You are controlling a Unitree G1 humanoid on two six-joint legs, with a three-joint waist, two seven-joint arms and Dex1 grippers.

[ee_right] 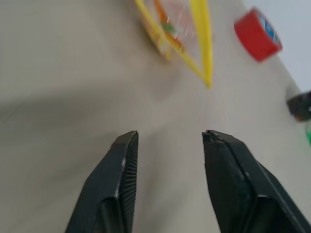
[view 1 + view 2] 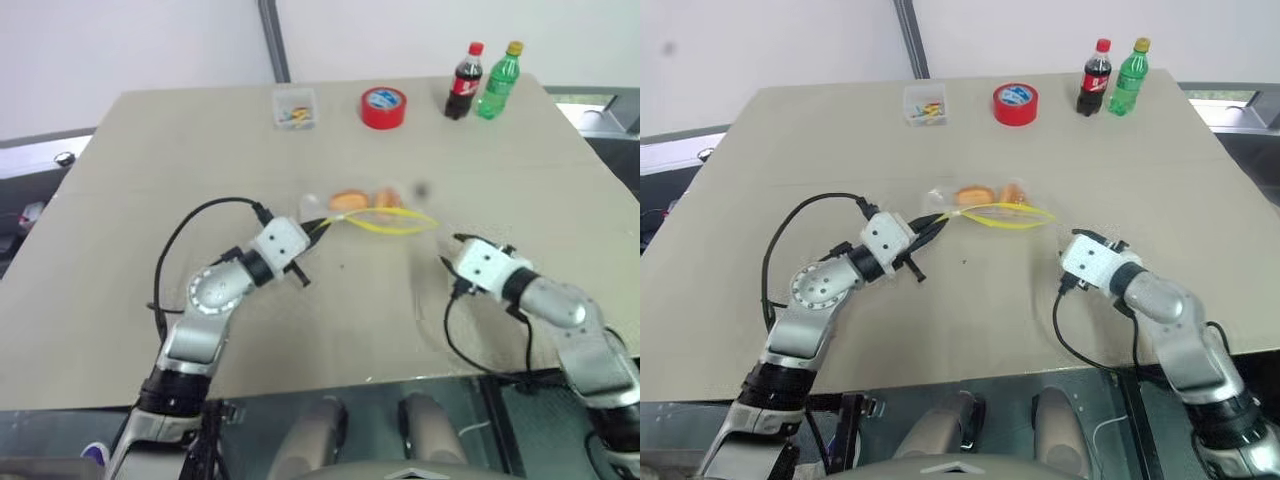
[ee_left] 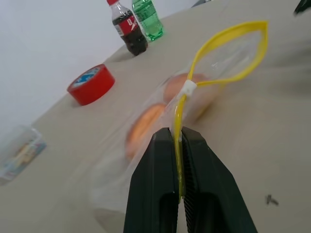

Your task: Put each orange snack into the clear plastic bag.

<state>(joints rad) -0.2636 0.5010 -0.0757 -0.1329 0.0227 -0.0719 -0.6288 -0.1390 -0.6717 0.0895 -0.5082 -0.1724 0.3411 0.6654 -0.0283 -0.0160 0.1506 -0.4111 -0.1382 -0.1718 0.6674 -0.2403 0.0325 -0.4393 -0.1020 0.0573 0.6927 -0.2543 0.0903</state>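
The bag [image 3: 160,145], with both snacks [image 2: 974,194] seen inside it mid-tabletop [image 2: 970,320], is pinched by its yellow strip in the closed left tool [image 3: 179,160], while the right tool [image 1: 167,141] is held open and empty nearby, and the tape [image 2: 1015,104] and bottles [image 2: 1095,78] stand beyond.

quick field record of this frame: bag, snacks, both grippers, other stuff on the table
bag: clear plastic bag on the table, yellow strip looped open
snacks: both orange snacks inside the bag
left gripper: shut on the bag's yellow strip
right gripper: open, empty, apart from the bag
other: red tape roll, cola bottle, green bottle, small clear box at the far edge
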